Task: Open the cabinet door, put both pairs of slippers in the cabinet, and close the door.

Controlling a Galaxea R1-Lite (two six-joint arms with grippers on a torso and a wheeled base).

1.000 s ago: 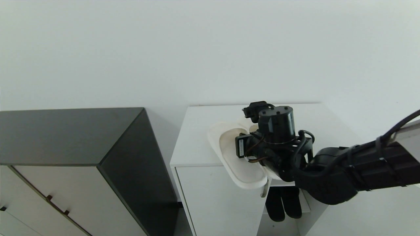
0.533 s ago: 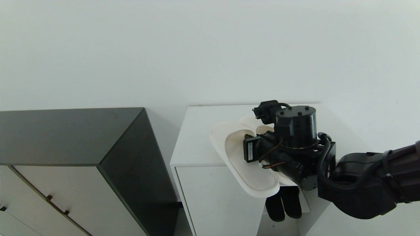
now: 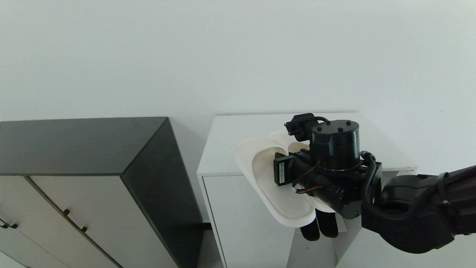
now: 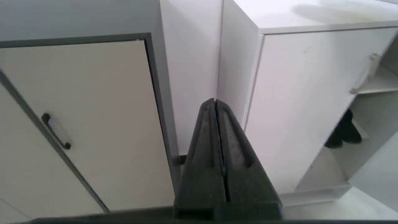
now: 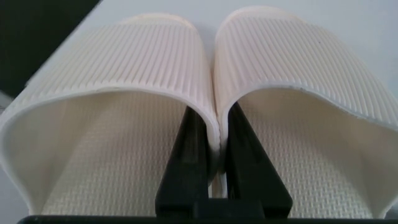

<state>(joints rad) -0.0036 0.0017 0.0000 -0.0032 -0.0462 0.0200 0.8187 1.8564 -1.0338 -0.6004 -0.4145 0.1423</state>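
Cream slippers held over the white cabinet

The right gripper (image 5: 214,146) had its fingers clamped on the two touching inner strap walls of the cream slippers (image 3: 284,199), holding the pair side by side at the front edge of the white cabinet (image 3: 238,149), soles partly past that edge. The black slippers (image 3: 319,227) stood inside the cabinet's open right part. The left gripper (image 4: 215,155) hung low before the gap between the white cabinet and the dark cabinet (image 3: 81,145), fingers pressed together on nothing.
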